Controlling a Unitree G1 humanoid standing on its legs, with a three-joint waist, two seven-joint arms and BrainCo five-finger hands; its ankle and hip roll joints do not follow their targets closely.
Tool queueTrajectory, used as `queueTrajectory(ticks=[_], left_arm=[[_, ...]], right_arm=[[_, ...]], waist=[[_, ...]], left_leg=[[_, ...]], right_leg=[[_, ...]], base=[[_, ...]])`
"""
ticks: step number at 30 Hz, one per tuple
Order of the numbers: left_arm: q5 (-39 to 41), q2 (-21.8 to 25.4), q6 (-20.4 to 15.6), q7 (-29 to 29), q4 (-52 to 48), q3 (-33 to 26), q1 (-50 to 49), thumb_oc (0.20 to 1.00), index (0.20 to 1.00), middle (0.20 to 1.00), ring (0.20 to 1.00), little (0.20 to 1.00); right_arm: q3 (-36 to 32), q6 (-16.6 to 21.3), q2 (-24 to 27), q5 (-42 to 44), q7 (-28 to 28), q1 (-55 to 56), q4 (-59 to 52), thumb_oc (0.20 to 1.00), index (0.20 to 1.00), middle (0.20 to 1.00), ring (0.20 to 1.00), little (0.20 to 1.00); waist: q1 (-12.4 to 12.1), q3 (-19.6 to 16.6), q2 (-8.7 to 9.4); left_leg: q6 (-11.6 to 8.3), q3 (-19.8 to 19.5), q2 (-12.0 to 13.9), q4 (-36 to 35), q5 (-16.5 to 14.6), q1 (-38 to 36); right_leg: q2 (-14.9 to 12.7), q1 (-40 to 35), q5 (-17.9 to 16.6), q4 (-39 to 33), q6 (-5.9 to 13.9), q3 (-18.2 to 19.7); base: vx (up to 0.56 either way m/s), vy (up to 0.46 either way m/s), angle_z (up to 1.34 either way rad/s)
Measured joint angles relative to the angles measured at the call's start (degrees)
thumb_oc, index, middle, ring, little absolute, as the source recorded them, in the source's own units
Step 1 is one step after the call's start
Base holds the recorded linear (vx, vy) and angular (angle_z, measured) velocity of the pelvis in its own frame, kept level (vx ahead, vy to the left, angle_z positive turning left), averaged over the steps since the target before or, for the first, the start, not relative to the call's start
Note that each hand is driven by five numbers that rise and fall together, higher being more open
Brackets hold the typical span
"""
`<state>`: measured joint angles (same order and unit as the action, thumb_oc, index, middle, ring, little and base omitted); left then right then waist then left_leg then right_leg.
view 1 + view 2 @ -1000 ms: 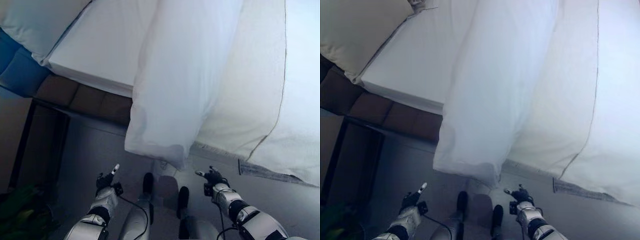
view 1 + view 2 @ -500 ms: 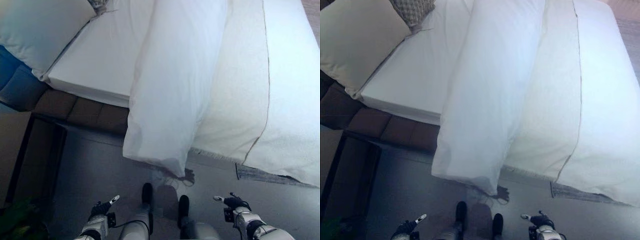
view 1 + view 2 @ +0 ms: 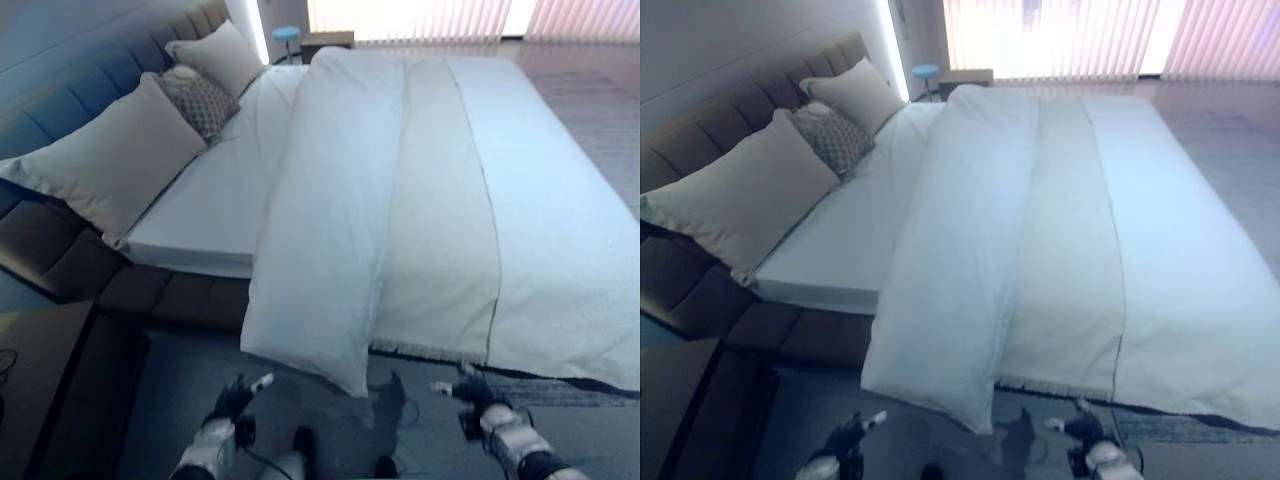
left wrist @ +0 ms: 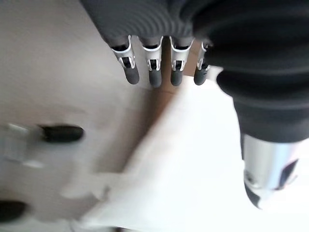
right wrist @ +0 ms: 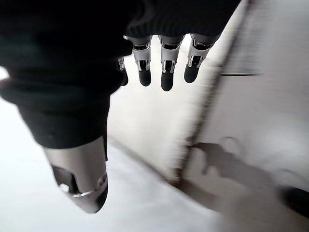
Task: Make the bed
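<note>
Lying across the bed [image 3: 845, 245], the white duvet [image 3: 970, 240] is bunched into a long thick fold that runs from the far end by the window down to the near edge, where its corner hangs over the side toward the floor [image 3: 180, 390]. To the right of that fold, a flatter white cover [image 3: 1180, 250] with a thin dark seam line spreads over the right part of the bed, and its near edge also drapes over the side. To the left of the fold the bare white sheet [image 3: 215, 195] of the mattress shows. Three pillows sit at the left against the padded headboard [image 3: 710, 140]: a large pale pillow [image 3: 735, 205] nearest, a small patterned cushion [image 3: 832, 138] behind it, and another pale pillow [image 3: 855, 95] farthest. A small round blue stool [image 3: 926, 72] stands at the far end near the window blinds [image 3: 1080, 40].

Both hands hang low over the floor, near the bed's near edge and apart from the bedding. The left hand [image 3: 235, 398] sits left of the hanging duvet corner; in its wrist view its fingers [image 4: 153, 72] are straight and relaxed, holding nothing. The right hand [image 3: 470, 388] sits to the right of that corner, below the draped cover; its fingers [image 5: 166, 75] are likewise straight and empty, with the thumb set apart.
</note>
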<state>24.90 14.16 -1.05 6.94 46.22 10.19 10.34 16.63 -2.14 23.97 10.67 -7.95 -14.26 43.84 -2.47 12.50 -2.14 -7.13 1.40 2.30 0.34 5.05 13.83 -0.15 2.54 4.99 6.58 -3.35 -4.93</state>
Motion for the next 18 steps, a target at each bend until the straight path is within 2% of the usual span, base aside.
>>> queueTrajectory(ticks=[2,3,5,6,7,8,9,10,12,13,14,15,16,17,18], left_arm=[[2.56,1.32,-0.51,-0.33,-3.41,-0.11,0.86,1.000,1.000,1.000,1.000,1.000],[3.25,1.91,-0.76,-0.38,-5.04,-0.07,0.94,1.000,1.000,1.000,1.000,1.000],[6.04,3.34,-1.23,-0.97,-9.26,-0.14,1.35,1.000,1.000,1.000,1.000,1.000],[6.96,3.61,-1.25,-1.18,-10.65,-0.11,1.51,1.000,1.000,1.000,1.000,1.000],[8.46,3.95,-1.53,-1.94,-12.99,-0.15,1.60,1.000,1.000,1.000,1.000,1.000],[8.76,4.20,-1.55,-2.23,-13.53,-0.14,2.09,1.000,1.000,1.000,1.000,1.000],[11.00,4.84,-1.53,-2.42,-13.59,-0.18,3.69,1.000,1.000,1.000,1.000,1.000],[12.23,4.76,-1.49,-2.56,-13.60,-0.02,4.61,1.000,1.000,1.000,1.000,1.000],[18.07,5.29,-1.56,-2.93,-13.95,3.53,10.25,1.000,1.000,1.000,1.000,1.000],[19.50,5.31,-1.46,-3.68,-13.95,5.38,13.64,1.000,1.000,1.000,1.000,1.000],[20.64,4.52,-1.45,-4.22,-14.52,5.60,15.72,1.000,1.000,1.000,1.000,1.000],[23.34,5.39,-1.60,-4.67,-14.73,7.64,17.82,1.000,1.000,1.000,1.000,1.000],[24.64,5.07,-1.44,-5.19,-15.45,7.83,19.45,1.000,1.000,1.000,1.000,1.000],[28.80,6.78,-1.95,-5.80,-16.08,8.95,23.54,1.000,1.000,1.000,1.000,1.000],[30.27,7.64,-2.00,-6.21,-16.08,8.99,25.73,1.000,1.000,1.000,1.000,1.000]], right_arm=[[-0.06,0.39,0.42,0.09,0.21,-3.39,-2.56,1.000,1.000,1.000,1.000,1.000],[-0.21,0.81,0.48,0.10,0.48,-4.01,-3.95,1.000,1.000,1.000,1.000,1.000],[-0.13,1.15,0.27,1.70,2.18,-5.42,-9.20,1.000,1.000,1.000,1.000,1.000],[-0.08,1.25,0.37,2.41,2.78,-5.31,-11.26,1.000,1.000,1.000,1.000,1.000],[-0.16,1.50,0.41,3.81,3.71,-5.03,-15.11,1.000,1.000,1.000,1.000,1.000],[-0.12,1.79,0.19,4.19,3.94,-5.14,-15.89,1.000,1.000,1.000,1.000,1.000],[0.03,1.79,-1.28,6.07,4.12,-5.29,-16.78,1.000,1.000,1.000,1.000,1.000],[0.02,1.81,-1.70,7.13,4.22,-5.12,-17.59,1.000,1.000,1.000,1.000,1.000],[2.25,1.86,-2.63,11.52,4.01,-8.67,-19.49,1.000,1.000,1.000,1.000,1.000],[2.95,1.96,-3.94,12.90,4.39,-10.58,-19.57,1.000,1.000,1.000,1.000,1.000],[3.76,1.87,-4.87,13.88,4.32,-11.26,-19.62,1.000,1.000,1.000,1.000,1.000],[5.22,1.94,-5.36,15.88,4.21,-14.01,-18.75,1.000,1.000,1.000,1.000,1.000],[5.96,1.99,-5.50,16.88,4.23,-15.73,-18.91,1.000,1.000,1.000,1.000,1.000],[7.86,2.47,-5.52,20.35,3.95,-21.78,-18.57,1.000,1.000,1.000,1.000,1.000],[8.17,3.08,-5.74,21.79,3.92,-24.51,-18.52,1.000,1.000,1.000,1.000,1.000]], waist=[[-1.76,0.03,-0.44],[-1.72,0.01,-0.32],[-3.32,-0.13,-0.48],[-3.30,-0.24,-0.62],[-3.22,-0.79,-0.86],[-3.31,-0.68,-0.44],[-3.23,-1.06,2.04],[-2.75,-1.33,2.52],[-1.80,-0.79,2.38],[-1.30,-0.24,2.52],[-1.28,-0.19,2.59],[-1.63,0.12,3.15],[-1.36,0.48,3.18],[-1.79,2.45,2.58],[-1.84,4.13,3.07]], left_leg=[[-0.26,-0.30,0.76,-1.26,0.07,1.21],[-0.16,-0.21,0.73,-1.17,0.14,1.51],[0.83,-0.08,0.73,0.90,0.87,1.96],[1.12,-0.10,0.69,1.36,1.05,1.94],[3.11,0.43,1.00,1.98,2.99,1.10],[6.99,1.38,0.71,2.33,4.39,1.11],[8.16,3.29,-1.08,2.80,3.55,1.21],[8.63,3.14,-1.98,3.38,2.59,1.53],[10.19,3.18,-2.83,5.47,1.25,3.83],[10.70,3.01,-3.29,5.51,1.07,3.84],[11.51,3.03,-3.37,5.86,0.42,3.64],[11.82,3.60,-3.52,6.68,-0.01,3.56],[12.46,3.51,-3.37,6.73,-0.64,3.58],[11.58,4.21,-2.61,6.30,-0.58,3.90],[11.60,4.69,-2.58,6.57,-0.59,3.85]], right_leg=[[1.03,-0.18,0.03,-0.66,0.14,1.11],[1.12,0.20,0.09,-0.49,0.20,1.57],[1.24,-0.05,0.74,-0.37,1.17,3.57],[1.07,0.05,1.36,0.02,1.70,3.83],[0.82,0.63,2.97,1.68,3.34,4.36],[0.36,0.92,3.87,2.85,4.08,4.75],[-2.66,2.62,6.07,7.23,5.65,3.84],[-3.64,3.51,6.68,9.67,6.40,3.60],[-5.68,12.93,6.28,25.79,7.01,1.43],[-6.91,15.14,7.01,30.06,7.66,0.44],[-7.59,15.15,7.06,29.21,7.97,-0.04],[-10.88,13.85,6.58,26.98,7.61,-4.69],[-11.11,14.47,6.73,25.79,7.86,-4.75],[-11.08,14.82,6.33,20.19,8.60,-4.95],[-11.25,15.12,5.81,17.75,9.29,-4.98]], base=[[0.27,0.154,-0.34],[0.29,0.209,-0.43],[0.28,0.202,-0.47],[0.30,0.245,-0.46],[0.17,0.155,-0.37],[0.26,0.341,-0.37],[0.11,0.279,-0.14],[0.12,0.361,0.03],[0.07,0.199,0.20],[0.09,0.140,0.24],[0.17,0.222,0.12],[0.08,0.110,-0.08],[0.10,0.137,-0.26],[0.03,0.075,-0.25],[0.05,0.059,-0.32]])
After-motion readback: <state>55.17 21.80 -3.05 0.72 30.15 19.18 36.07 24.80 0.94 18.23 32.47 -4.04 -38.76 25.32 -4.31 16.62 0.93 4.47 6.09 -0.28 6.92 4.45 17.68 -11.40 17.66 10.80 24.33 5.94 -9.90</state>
